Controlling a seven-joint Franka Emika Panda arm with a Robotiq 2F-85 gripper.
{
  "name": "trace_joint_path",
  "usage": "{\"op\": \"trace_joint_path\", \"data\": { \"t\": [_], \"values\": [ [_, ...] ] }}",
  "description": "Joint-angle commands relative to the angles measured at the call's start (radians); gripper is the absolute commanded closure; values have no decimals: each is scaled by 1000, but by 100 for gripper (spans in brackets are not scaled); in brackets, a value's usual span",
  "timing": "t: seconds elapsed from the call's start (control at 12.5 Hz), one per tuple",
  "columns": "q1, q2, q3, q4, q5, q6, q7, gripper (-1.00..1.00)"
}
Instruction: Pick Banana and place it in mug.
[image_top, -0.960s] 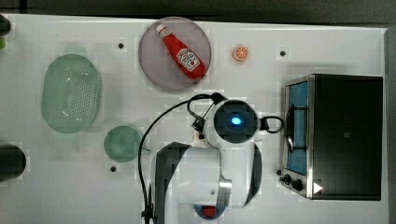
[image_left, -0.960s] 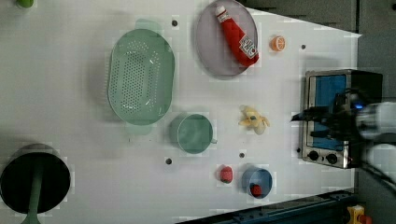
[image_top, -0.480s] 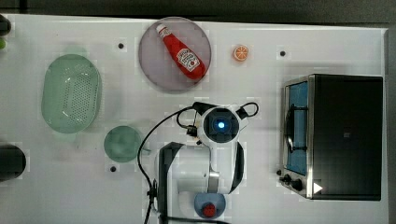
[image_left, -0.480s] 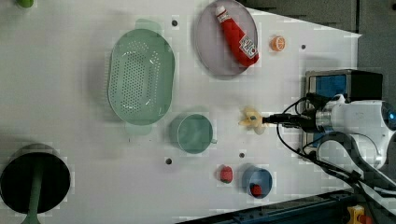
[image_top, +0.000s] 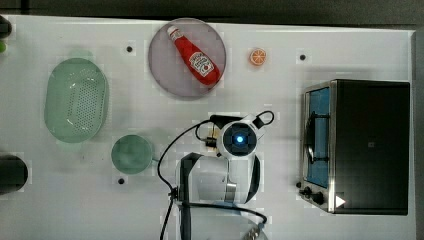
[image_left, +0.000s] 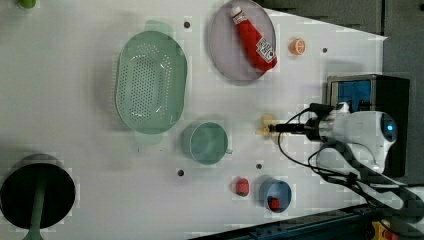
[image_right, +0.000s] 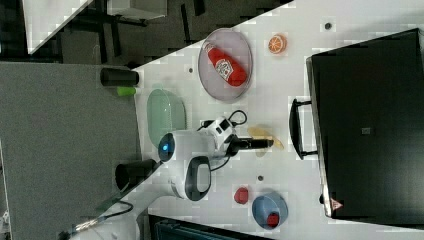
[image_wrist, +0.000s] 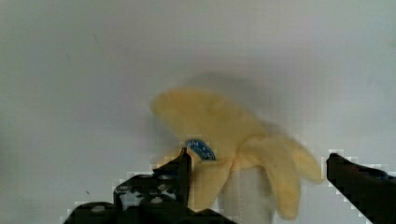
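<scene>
The banana (image_wrist: 219, 121) is a small peeled yellowish piece lying on the white table, to the right of the mug in the left view (image_left: 265, 125). My gripper (image_wrist: 261, 186) is open and low over it, with one black finger (image_wrist: 180, 172) on each side of the banana and no squeeze showing. In the left view the gripper (image_left: 274, 129) reaches the banana from the left view's right. The right view shows the banana (image_right: 261, 132) at the gripper's tip (image_right: 270, 143). The teal-green mug (image_top: 132, 154) stands upright with nothing visible inside (image_left: 206, 143). In the top view the arm's wrist (image_top: 239, 140) covers the banana.
A grey plate (image_top: 165, 65) holds a ketchup bottle (image_top: 196, 56). An orange slice (image_top: 257, 56) lies beside it. A toaster oven (image_top: 365, 145) stands at the top view's right. The pale green basket (image_top: 75, 100) sits near the mug. A red lump (image_left: 242, 186) and blue cup (image_left: 265, 187) lie nearby.
The arm has moved almost straight down toward the table. Its open fingers now reach the banana. Nothing on the table has moved.
</scene>
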Motion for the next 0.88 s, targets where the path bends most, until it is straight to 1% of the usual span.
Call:
{"op": "trace_joint_path", "data": {
  "t": [0.08, 0.16, 0.32, 0.56, 0.72, 0.88],
  "values": [
    [-6, 28, 25, 8, -3, 29, -37, -93],
    [-6, 30, 25, 2, -3, 45, -37, -65],
    [-6, 18, 27, -5, -3, 61, -37, -18],
    [-7, -19, 24, -8, 0, 53, -35, 46],
    [-11, -73, 15, -13, 1, -2, -34, 46],
    [-11, -156, 4, -10, 1, -101, -35, 46]
  ]
}}
